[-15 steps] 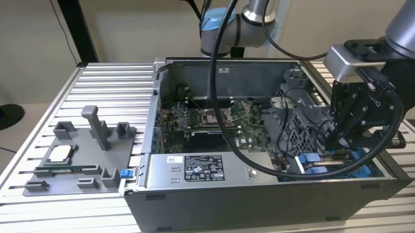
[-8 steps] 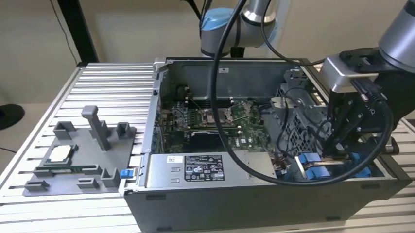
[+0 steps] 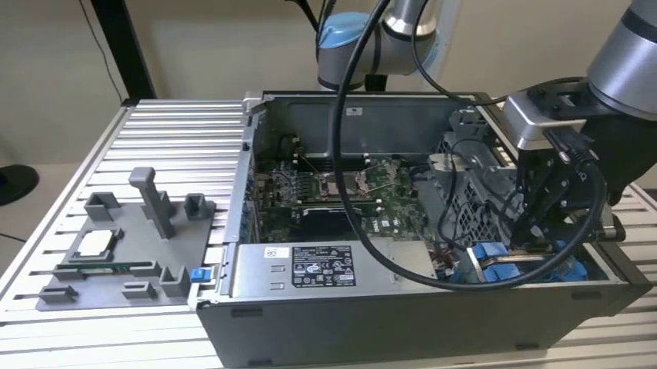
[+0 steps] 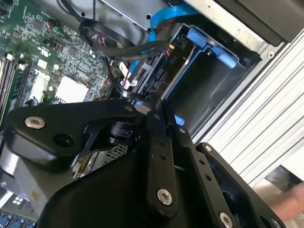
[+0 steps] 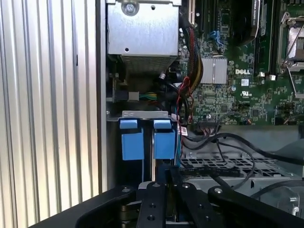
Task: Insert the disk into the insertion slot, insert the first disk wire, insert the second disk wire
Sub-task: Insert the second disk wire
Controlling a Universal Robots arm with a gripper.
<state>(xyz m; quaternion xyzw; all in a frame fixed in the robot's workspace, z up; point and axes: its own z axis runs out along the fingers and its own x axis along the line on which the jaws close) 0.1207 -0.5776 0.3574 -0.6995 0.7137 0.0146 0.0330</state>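
The black linkage gripper reaches down into the open grey computer case, its jaws seemingly narrow at a black cable connector; whether they pinch it I cannot tell. Just beyond them, the blue-framed disk sits in the grey metal insertion slot, presumably for wiring. The case rests on a ribbed aluminium table before a beige wall.

You can see a black-and-white sticker on the silver power-supply box, at about 6 o'clock of the open computer case in the exterior view, but its fine print is too small to make out. A small white sticker sits on the case's rear wall at about 12 o'clock, equally unreadable. In the first wrist view you get short white lettering printed on the green board.
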